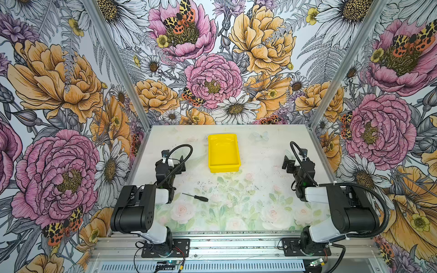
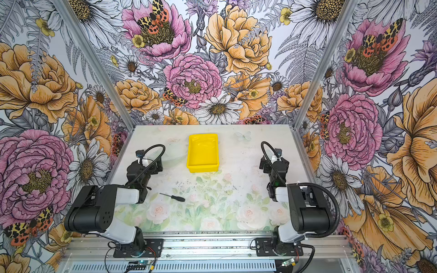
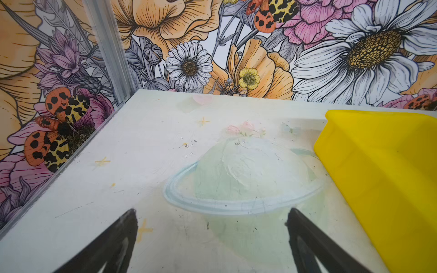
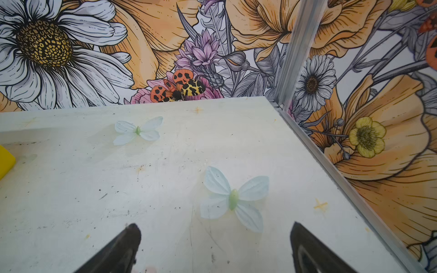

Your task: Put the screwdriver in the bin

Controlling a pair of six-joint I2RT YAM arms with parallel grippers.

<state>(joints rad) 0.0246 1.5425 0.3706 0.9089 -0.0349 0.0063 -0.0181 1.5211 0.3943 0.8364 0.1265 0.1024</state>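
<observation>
Table (image 1: 260,201): pale painted top. I read it as a clock face from above, twelve at the back wall. Everything for the job lies flat on it, between the two arms.

Bin (image 1: 224,168): yellow and empty, just toward twelve from the middle, its long side running twelve to six. It sits about midway between the arms, I'd guess so that either one can drop something into it.

Right gripper (image 4: 214,225): out near three o'clock, jaws spread wide over bare table with nothing between them. It looks parked clear of the work.

Left gripper (image 3: 212,212): near nine to ten o'clock, just beside the bin's nine o'clock wall. Its jaws are as wide apart as the right's and hold nothing, which looks like readiness for a pick.

Screwdriver (image 1: 195,197): lying flat at about eight o'clock, well apart from the bin and nearer six than the left gripper is. The thin shaft points toward ten and the black handle toward four. It sits close by the left arm, so that arm seems the natural one to fetch it, drawing back toward six first.
</observation>
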